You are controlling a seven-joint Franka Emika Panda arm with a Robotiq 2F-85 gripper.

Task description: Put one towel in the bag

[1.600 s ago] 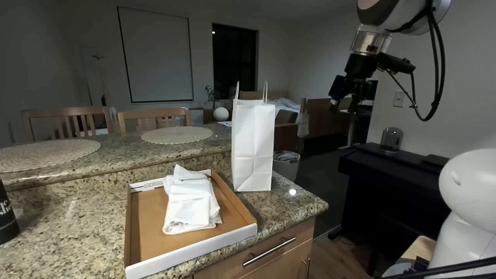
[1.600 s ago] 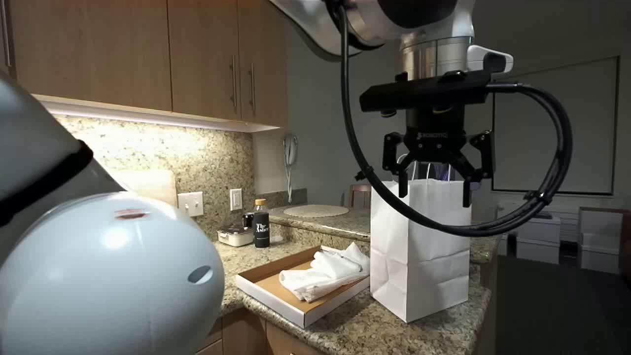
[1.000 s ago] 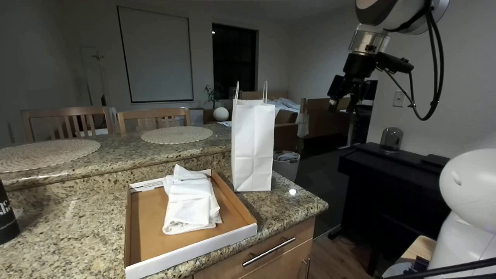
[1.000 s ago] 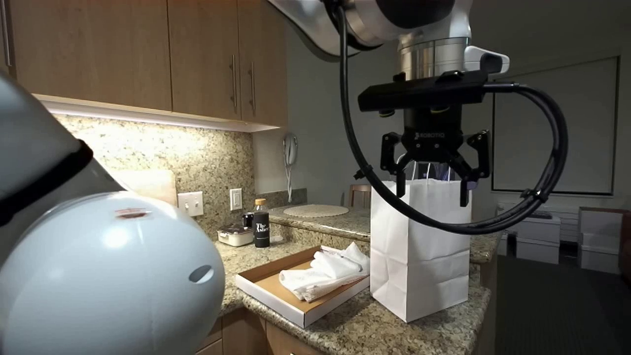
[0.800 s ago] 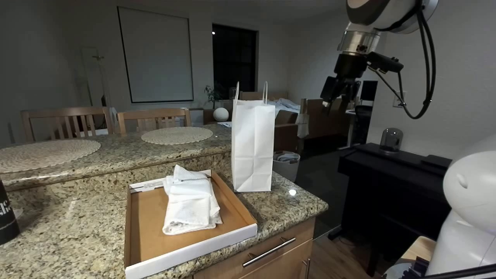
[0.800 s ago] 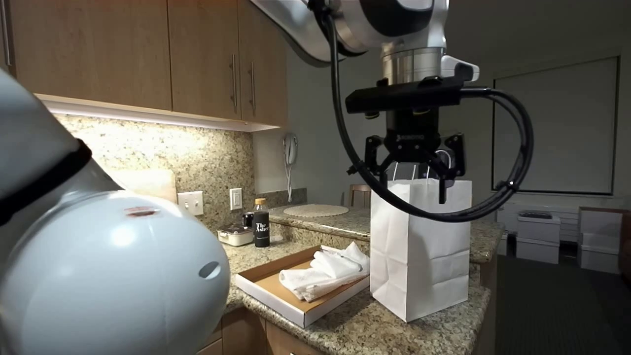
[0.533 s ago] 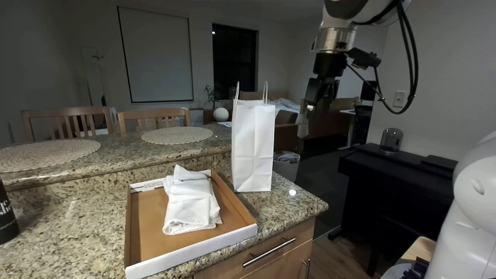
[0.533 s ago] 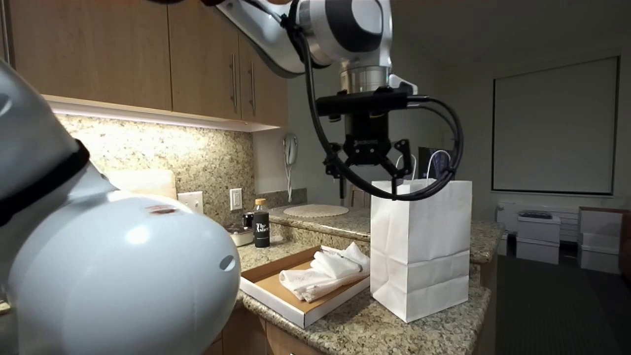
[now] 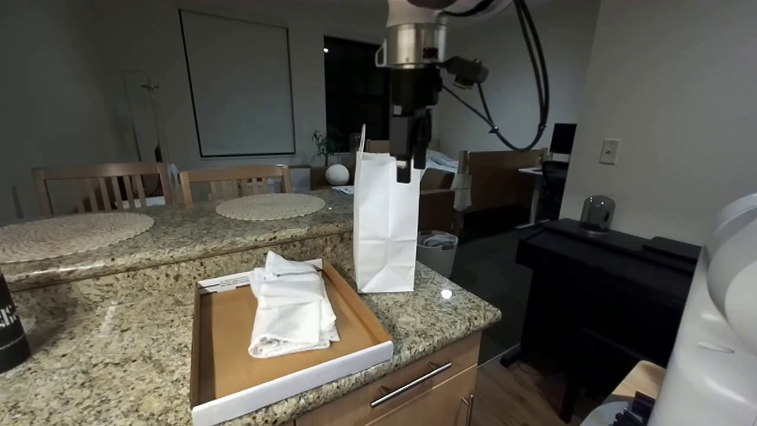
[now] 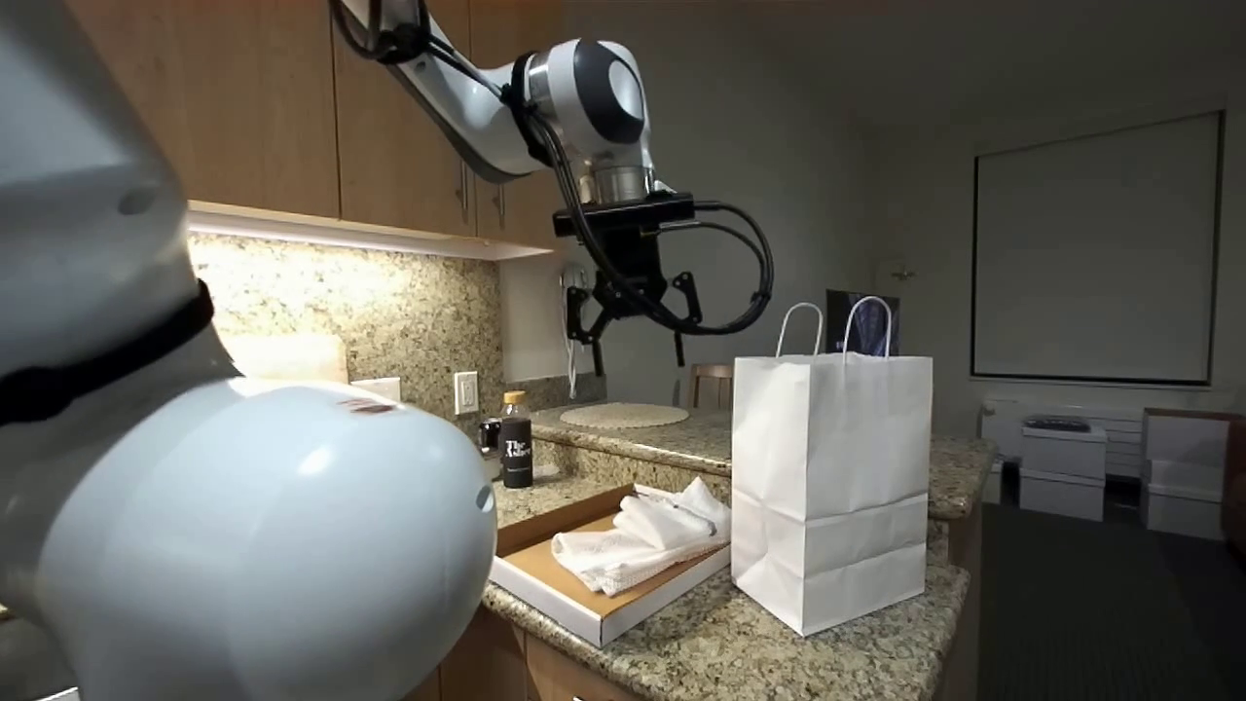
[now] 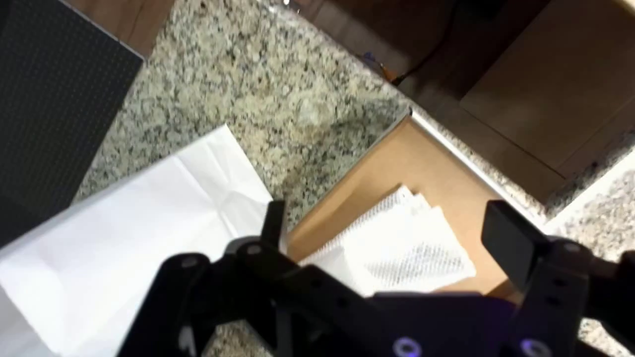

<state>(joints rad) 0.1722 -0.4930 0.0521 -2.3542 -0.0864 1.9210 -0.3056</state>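
White folded towels (image 9: 290, 313) lie in a pile in a shallow cardboard tray (image 9: 222, 343) on the counter. They show in an exterior view (image 10: 642, 540) and in the wrist view (image 11: 402, 243). A white paper bag (image 10: 861, 487) with two handles stands upright beside the tray; it shows in an exterior view (image 9: 384, 236) and at the left of the wrist view (image 11: 149, 223). My gripper (image 10: 639, 362) is open and empty, high above the counter. In an exterior view the gripper (image 9: 411, 171) overlaps the bag's top. In the wrist view the towels lie between its spread fingers. The bag's inside is hidden.
A dark bottle (image 10: 516, 453) stands on the counter behind the tray. A raised granite ledge (image 9: 177, 236) with round placemats (image 9: 271, 206) runs behind the tray. The counter's front edge and corner (image 9: 494, 313) lie close to the bag and tray.
My gripper has moved left in both exterior views, closer to the tray, and now points more straight down. It stays open. Towels, tray and bag have not moved.
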